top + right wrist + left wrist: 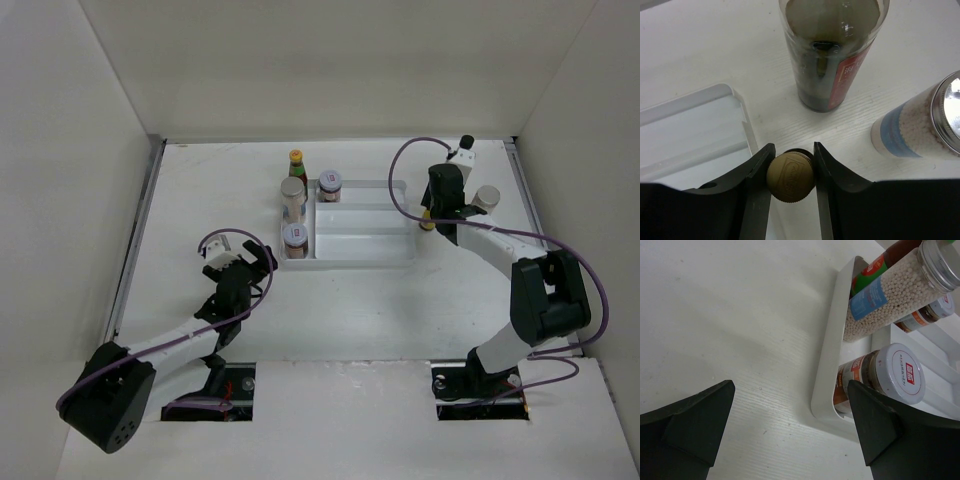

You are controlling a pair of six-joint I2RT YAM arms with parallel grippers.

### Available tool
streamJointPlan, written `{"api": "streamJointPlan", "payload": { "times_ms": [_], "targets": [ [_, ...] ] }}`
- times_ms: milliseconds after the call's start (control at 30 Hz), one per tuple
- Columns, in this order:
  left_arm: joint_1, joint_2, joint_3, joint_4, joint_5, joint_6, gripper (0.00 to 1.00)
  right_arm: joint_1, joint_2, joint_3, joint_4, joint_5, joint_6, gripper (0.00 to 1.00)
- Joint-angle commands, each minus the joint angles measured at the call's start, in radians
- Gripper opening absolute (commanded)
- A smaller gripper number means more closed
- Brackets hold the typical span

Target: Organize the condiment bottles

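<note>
Just right of tray (742, 107), clamped in right gripper (791, 151): tan-capped bottle (790, 177). Left gripper (790, 390) spread, by tray's left wall. Grasp step; next calls for lift over rim into free compartment.

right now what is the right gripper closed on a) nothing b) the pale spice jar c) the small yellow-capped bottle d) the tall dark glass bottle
c: the right gripper pinches the yellow-capped bottle by its cap, while the dark bottle and spice jar stand free beyond it.
</note>
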Motion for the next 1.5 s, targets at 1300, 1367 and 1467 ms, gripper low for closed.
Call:
{"api": "streamJointPlan", "payload": {
  "times_ms": [1300,1367,1467],
  "targets": [
    [0.001,0.051,0.03,0.082,0.03,-0.007,1.0,0.283,0.421,0.568,0.081,-0.08,-0.033,0.33],
    [0.002,0.04,0.027,0.082,0.028,-0.007,1.0,0.286,0.421,0.551,0.095,-0.078,-0.029,0.36],
    [0.005,0.056,0.03,0.084,0.033,-0.007,1.0,0.287,0.415,0.542,0.098,-0.083,-0.026,0.46]
  ]
}}
